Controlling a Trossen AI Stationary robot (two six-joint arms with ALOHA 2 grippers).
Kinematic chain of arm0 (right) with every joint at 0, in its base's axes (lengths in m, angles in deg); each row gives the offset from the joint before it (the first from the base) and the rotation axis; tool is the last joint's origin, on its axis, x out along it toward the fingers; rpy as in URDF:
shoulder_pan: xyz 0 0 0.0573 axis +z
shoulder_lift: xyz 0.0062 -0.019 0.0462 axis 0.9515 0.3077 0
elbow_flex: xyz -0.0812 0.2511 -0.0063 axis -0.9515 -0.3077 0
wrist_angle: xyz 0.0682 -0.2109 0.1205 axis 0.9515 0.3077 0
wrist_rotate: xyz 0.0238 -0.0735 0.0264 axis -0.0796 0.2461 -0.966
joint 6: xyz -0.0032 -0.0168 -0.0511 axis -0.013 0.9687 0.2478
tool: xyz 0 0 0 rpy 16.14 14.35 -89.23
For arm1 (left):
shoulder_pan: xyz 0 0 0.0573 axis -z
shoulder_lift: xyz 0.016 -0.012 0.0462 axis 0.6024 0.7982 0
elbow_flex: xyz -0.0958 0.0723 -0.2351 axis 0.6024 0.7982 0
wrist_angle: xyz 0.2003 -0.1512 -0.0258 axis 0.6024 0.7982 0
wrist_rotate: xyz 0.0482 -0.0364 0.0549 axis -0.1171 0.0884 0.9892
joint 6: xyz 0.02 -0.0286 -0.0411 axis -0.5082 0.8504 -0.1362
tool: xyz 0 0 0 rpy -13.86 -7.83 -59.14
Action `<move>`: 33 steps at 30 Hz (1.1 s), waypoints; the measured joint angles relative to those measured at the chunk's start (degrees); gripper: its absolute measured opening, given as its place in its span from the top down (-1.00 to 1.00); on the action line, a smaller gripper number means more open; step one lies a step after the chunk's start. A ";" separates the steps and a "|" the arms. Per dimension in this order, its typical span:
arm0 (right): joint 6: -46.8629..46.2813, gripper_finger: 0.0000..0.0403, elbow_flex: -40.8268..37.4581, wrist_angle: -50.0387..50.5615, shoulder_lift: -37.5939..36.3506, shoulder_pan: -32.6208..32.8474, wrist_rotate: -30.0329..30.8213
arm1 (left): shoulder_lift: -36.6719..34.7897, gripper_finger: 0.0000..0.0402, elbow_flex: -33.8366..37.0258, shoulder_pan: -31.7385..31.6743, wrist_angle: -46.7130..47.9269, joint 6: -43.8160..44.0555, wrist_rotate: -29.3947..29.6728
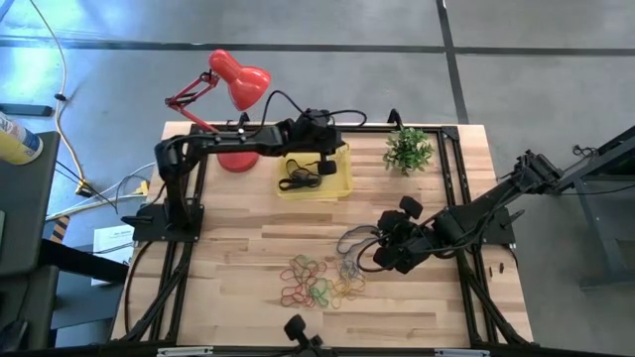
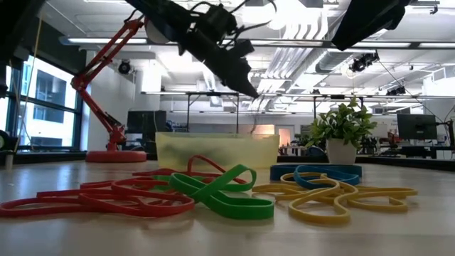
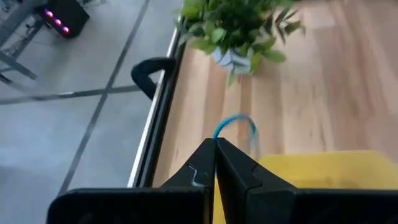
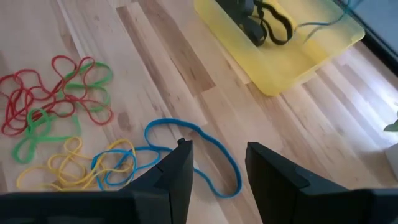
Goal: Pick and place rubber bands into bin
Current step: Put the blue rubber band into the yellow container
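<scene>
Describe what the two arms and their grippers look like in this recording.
Both arms are black, jointed and tube-like, with black cables along them. The left gripper has two flat, wedge-shaped black fingers. The right gripper has two broad, angular black fingers. No markings show.

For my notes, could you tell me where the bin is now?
In the high view the bin sits at the table's far side, between the red lamp and the potted plant.

The tabletop [image 1: 238, 288] is pale, smooth wood planks. The bin [image 1: 341, 185] is translucent yellow plastic, and the rubber bands [image 4: 59, 99] look matt.
</scene>
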 joint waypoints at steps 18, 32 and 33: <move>0.12 0.32 0.02 0.26 0.00 -0.30 2.48 | 0.84 1.00 -0.35 -3.32 0.68 -3.16 1.10; 0.37 0.32 0.02 0.21 0.00 -1.42 1.90 | 0.84 0.66 -0.31 -3.21 4.17 -4.13 2.67; 0.57 0.32 0.00 0.19 0.00 -1.42 1.90 | 0.84 0.62 -0.31 -3.21 4.22 -4.13 2.68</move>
